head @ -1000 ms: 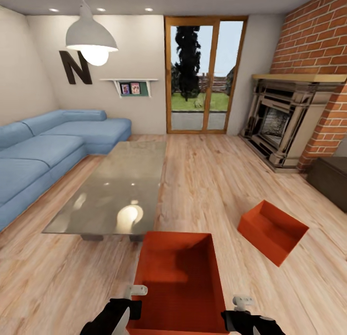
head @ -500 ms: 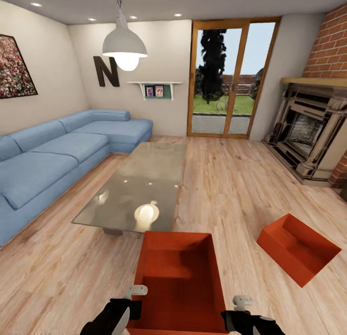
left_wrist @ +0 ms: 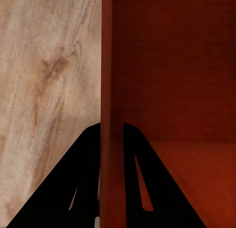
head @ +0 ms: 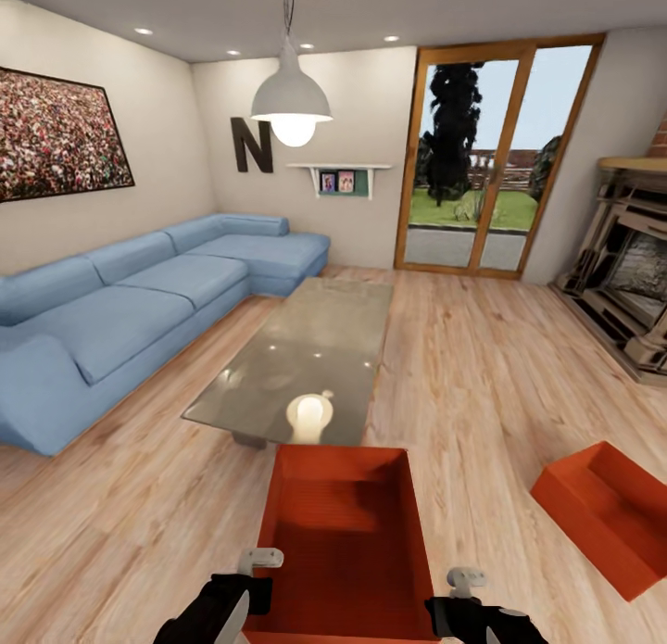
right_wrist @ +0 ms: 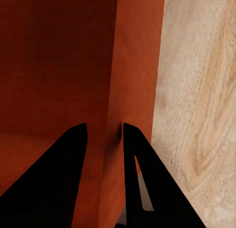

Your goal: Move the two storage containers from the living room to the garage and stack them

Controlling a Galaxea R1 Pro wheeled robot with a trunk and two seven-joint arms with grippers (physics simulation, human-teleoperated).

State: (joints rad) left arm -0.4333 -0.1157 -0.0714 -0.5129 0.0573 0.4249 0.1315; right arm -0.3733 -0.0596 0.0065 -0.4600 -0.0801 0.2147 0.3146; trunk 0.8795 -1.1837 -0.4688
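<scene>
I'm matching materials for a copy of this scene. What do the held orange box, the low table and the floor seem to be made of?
Held storage container: probably matte plastic; thin plain orange-red walls, faint ribbed texture inside. Low table: apparently glass or polished stone; its glossy grey top mirrors the lamp. Floor: light wood planks, grain and knots visible, satin finish.

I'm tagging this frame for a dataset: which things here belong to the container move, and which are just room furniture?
Job: held storage container, left gripper, right gripper, second storage container on the wood floor.
Bystanders: blue sofa, glass coffee table, fireplace, pendant lamp.
</scene>
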